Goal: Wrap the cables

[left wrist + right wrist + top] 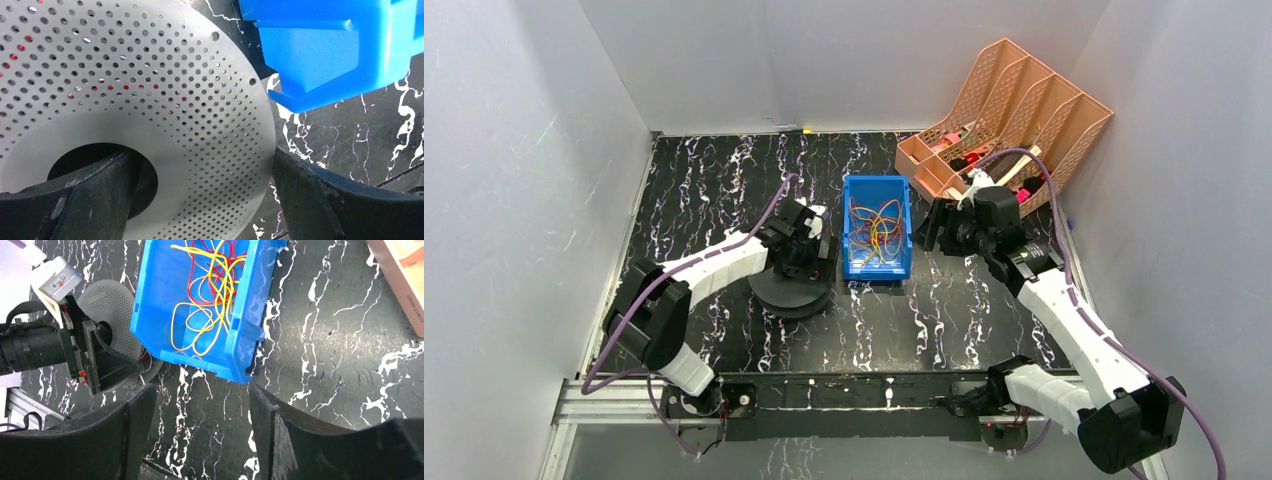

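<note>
Yellow and red cables (875, 234) lie in a loose tangle inside the blue bin (155, 315) at the middle of the table (325, 340).
The left gripper (200, 165) is low over a grey round disc (150, 75) full of small holes, just left of the bin and a little nearer. Its fingers are wide apart, one at the edge of the disc's centre hole and the other at the outer rim, but it is not possible to tell if they press on the disc. The right gripper (200, 395) is just right of the bin, above the bare table by the bin's near corner, and its fingers are spread with nothing between them. An orange file rack (1014, 110) stands at the far right.
</note>
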